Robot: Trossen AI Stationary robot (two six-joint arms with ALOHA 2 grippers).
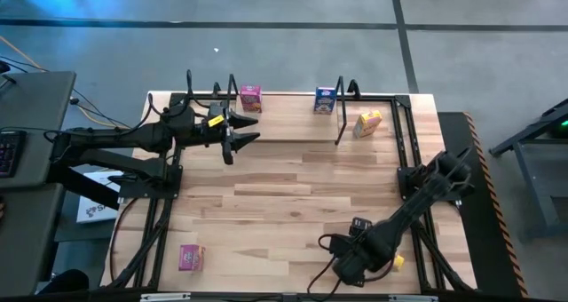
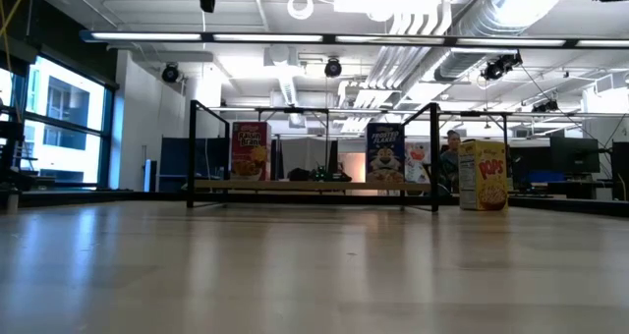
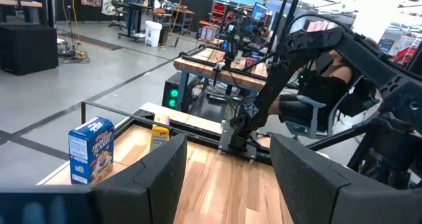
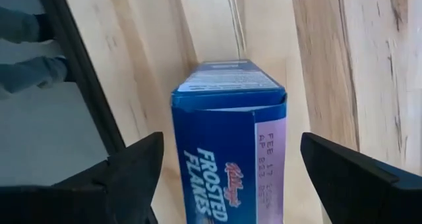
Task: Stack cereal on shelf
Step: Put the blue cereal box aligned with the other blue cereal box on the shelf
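The right arm reaches low over the near edge of the worktop (image 1: 293, 186), its right pincer (image 4: 231, 178) spread wide on either side of an upright blue Frosted Flakes box (image 4: 227, 138) without touching it. The left arm extends across the far left, its left pincer (image 1: 238, 135) held apart and empty just in front of the shelf (image 1: 284, 124). A pink box (image 1: 250, 98) and a blue box (image 1: 325, 99) stand upright on the shelf, a yellow box (image 1: 367, 123) stands beside its right end, and another pink box (image 1: 191, 258) sits near the front left corner.
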